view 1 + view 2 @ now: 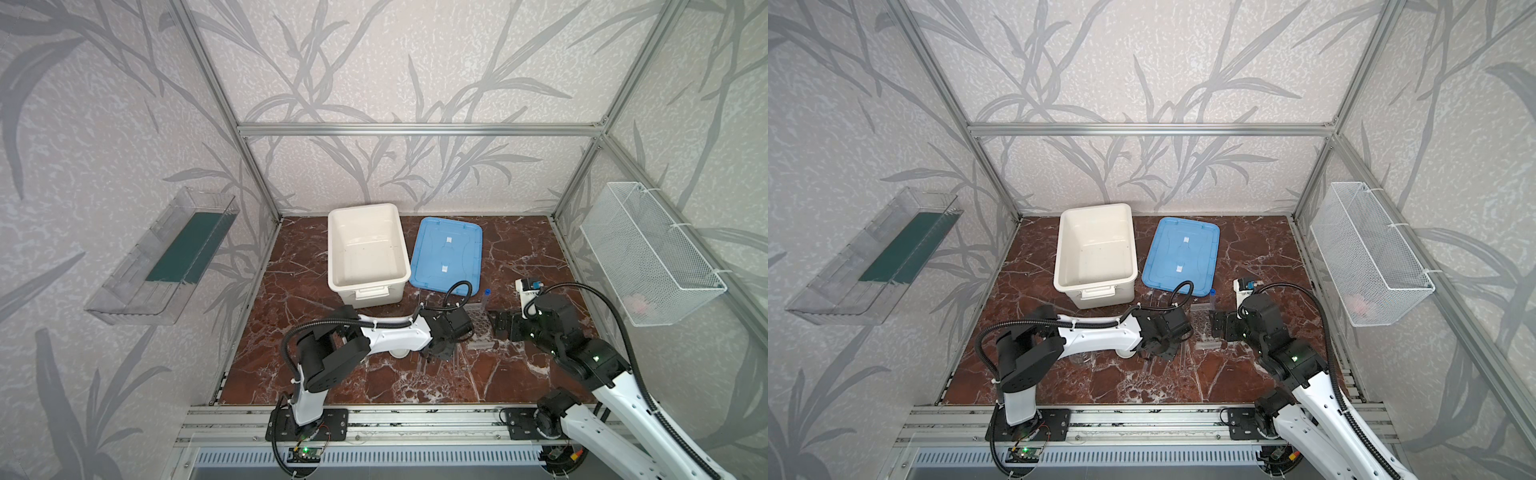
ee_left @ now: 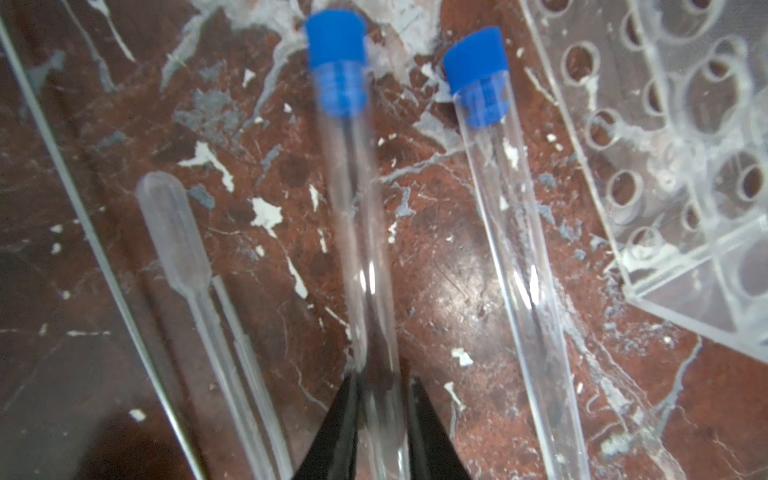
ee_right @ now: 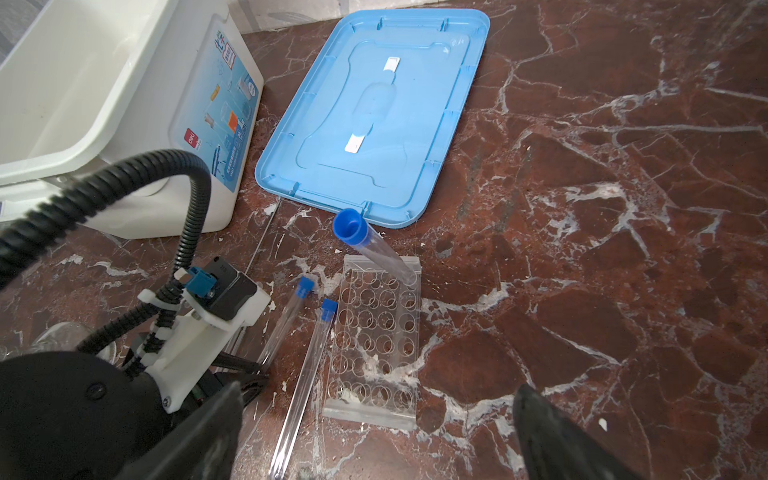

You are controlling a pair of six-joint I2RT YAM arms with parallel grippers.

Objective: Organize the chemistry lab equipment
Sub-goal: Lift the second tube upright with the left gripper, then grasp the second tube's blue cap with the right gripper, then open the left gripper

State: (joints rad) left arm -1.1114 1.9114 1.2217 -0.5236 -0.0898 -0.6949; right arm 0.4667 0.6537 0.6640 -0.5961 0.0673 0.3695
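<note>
Behind the left tool, under its arm, a small clear glass flask and a white round dish sit on the tabletop. Just off the tool's flask-side finger lie a thin clear rod and a plastic pipette, both clear of the grip. Between the fingers is a blue-capped tube. Both press against its sides near the middle, so the tool looks clamped on it, cap pointing away from the wrist. A second capped tube lies near the other finger. Just past it is the clear honeycomb-holed rack, where a third tube leans in a far corner hole. Beyond the rack, the right tool hangs with its jaws spread wide and empty.

The step in hand appears to be lifting the tube to stand it in the rack. Held near its middle, the tube may still tip or twist in the pinch, so a slow, straight lift suits it, clear of the neighbouring tube. It should then be turned cap-up and lowered, round end first, into a hole well away from the leaning tube. The rack looks light, so the right tool could steady it.
</note>
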